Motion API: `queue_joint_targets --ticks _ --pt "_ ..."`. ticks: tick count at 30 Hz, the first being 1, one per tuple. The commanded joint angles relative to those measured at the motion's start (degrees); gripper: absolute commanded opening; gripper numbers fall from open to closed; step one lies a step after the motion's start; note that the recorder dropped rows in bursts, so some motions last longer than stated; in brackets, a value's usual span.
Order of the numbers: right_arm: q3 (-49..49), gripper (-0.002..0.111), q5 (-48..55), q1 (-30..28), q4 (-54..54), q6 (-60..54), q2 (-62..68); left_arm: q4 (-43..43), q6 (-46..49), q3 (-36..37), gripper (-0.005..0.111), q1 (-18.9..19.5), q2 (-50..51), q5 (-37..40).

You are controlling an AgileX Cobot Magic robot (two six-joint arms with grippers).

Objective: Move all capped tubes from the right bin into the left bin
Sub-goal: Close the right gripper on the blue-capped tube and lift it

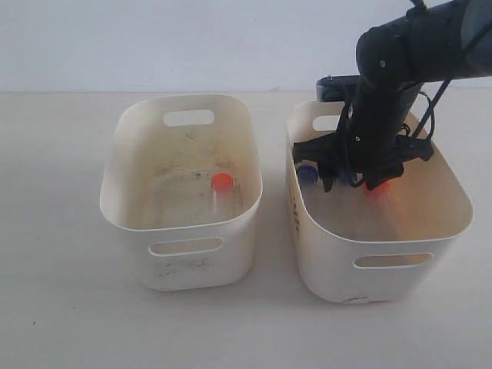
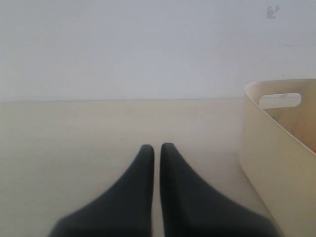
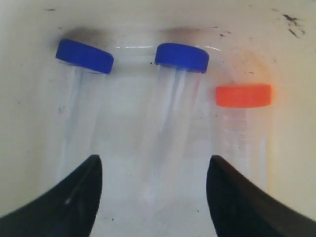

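The right bin holds three capped tubes lying on its floor: a blue-capped tube, a second blue-capped tube and an orange-capped tube. My right gripper hangs open low inside this bin, its fingers either side of the middle blue tube's clear body without touching it. In the exterior view, the arm over my right gripper hides most of the tubes. The left bin has one orange-capped tube on its scuffed floor. My left gripper is shut and empty above the table, beside the left bin.
The two bins stand side by side on a pale table with a narrow gap between them. Black print marks the right bin's outer side. A white wall rises behind the table.
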Motion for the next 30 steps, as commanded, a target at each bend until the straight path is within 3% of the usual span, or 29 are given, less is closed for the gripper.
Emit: queue_joint_targets --ticks 1,19,22,26,30 --pt "-0.03 0.059 0.19 -0.3 -1.32 0.42 3.05 -0.19 -0.24 -0.12 0.004 -0.41 0.2 -0.42" --pt "-0.03 0.059 -3.06 -0.3 -2.21 1.95 8.26 -0.19 -0.24 -0.12 0.004 -0.41 0.2 -0.42" --pt "-0.03 0.045 -3.06 -0.3 -2.85 1.95 8.26 -0.19 -0.24 -0.12 0.004 -0.41 0.2 -0.42" --pt "-0.03 0.002 -1.81 -0.3 -3.38 1.95 8.26 -0.19 -0.24 -0.12 0.004 -0.41 0.2 -0.42" --pt "-0.17 0.0 0.15 -0.3 -4.36 2.32 7.36 -0.19 -0.24 -0.12 0.004 -0.41 0.2 -0.42"
